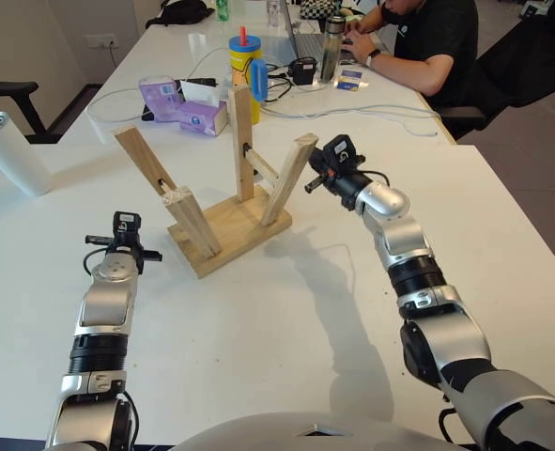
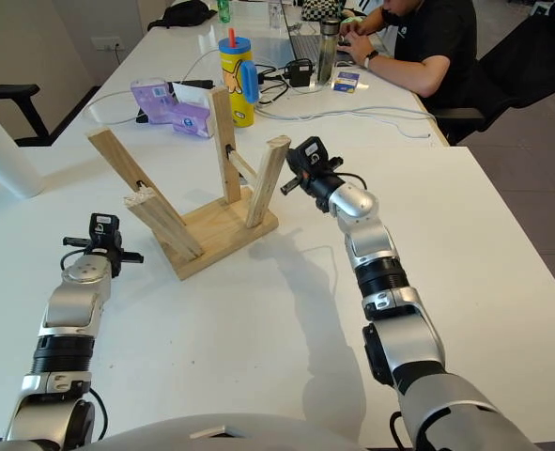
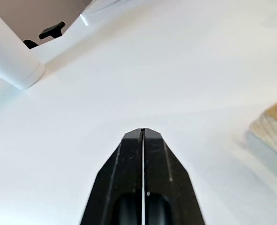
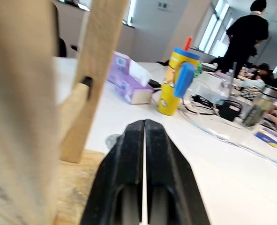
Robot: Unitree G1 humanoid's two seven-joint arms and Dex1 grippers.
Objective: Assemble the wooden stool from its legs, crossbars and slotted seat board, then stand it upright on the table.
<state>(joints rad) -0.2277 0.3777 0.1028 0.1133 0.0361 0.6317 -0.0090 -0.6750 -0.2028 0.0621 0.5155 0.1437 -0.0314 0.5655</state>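
Note:
The wooden stool lies upside down mid-table, its seat board (image 1: 228,230) flat on the surface and several legs pointing up. One leg (image 1: 242,141) stands upright at the back, another leg (image 1: 289,178) leans right, a third leg (image 1: 146,160) leans left. A crossbar (image 1: 263,169) joins the back and right legs. My right gripper (image 1: 312,184) is shut, empty, its tip just right of the right leg near its top. My left gripper (image 1: 153,255) is shut and empty, low over the table left of the seat board's front corner (image 3: 274,126).
A white tumbler (image 1: 9,150) stands at the far left. Behind the stool are a purple tissue pack (image 1: 197,115), a yellow cup with blue handle (image 1: 249,70), cables and a metal bottle (image 1: 331,47). A seated person works at the far right end.

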